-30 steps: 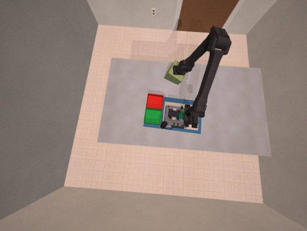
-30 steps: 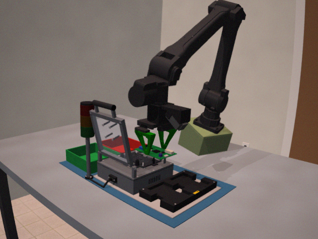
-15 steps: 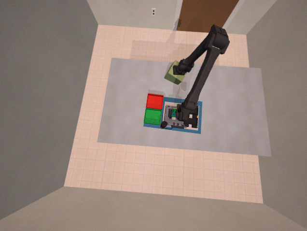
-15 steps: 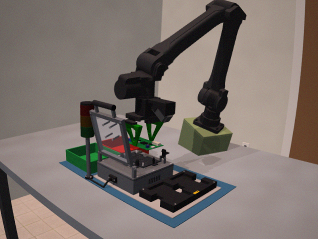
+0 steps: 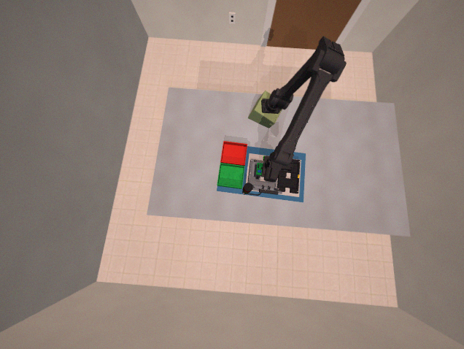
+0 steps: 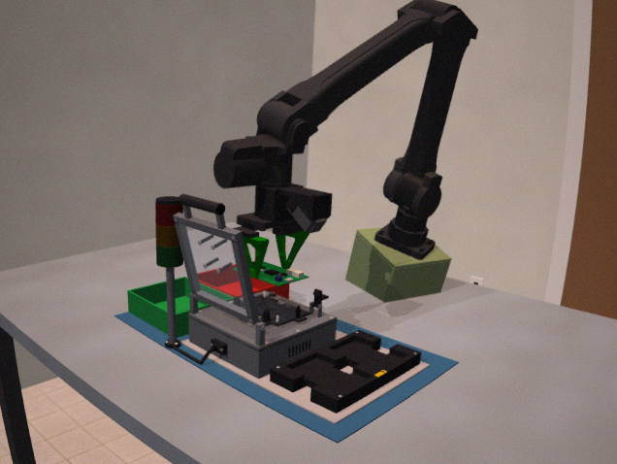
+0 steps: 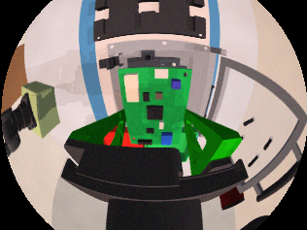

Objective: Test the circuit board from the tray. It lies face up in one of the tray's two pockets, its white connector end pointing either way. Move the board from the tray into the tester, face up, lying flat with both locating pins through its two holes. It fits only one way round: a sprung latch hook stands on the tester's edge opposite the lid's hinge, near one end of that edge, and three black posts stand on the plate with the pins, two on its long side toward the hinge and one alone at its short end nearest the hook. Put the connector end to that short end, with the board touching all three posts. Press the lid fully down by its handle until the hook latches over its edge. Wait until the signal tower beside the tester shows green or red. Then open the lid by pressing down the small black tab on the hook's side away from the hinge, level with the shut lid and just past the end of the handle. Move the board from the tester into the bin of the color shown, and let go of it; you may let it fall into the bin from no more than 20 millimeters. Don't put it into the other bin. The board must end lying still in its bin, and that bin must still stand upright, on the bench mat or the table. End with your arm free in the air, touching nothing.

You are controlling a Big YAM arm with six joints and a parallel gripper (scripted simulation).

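Note:
My gripper [image 6: 272, 260] [image 7: 154, 114], with green fingers, is shut on the green circuit board [image 6: 280, 276] [image 7: 154, 105] [image 5: 258, 171] by its long edges. It holds the board face up and level, a little above the tester [image 6: 264, 335] [image 5: 256, 179] [image 7: 153, 58]. The board's white connector end [image 6: 296, 273] [image 7: 132, 86] points away from the bins. The tester's lid [image 6: 214, 254] [image 7: 258, 125] stands open with its handle [image 6: 202, 203] on top. The latch hook [image 6: 317, 297] stands on the tester's far edge. The black tray [image 6: 343, 371] [image 5: 288, 178] [image 7: 152, 8] is empty. The signal tower [image 6: 168, 232] shows no lit color.
The red bin [image 5: 233, 152] [image 6: 224, 281] and the green bin [image 5: 230, 175] [image 6: 149, 299] stand side by side next to the tester on the blue mat [image 6: 348, 430] [image 5: 302, 176]. My arm's base sits on an olive block [image 6: 396, 269] [image 5: 262, 115] [image 7: 42, 110].

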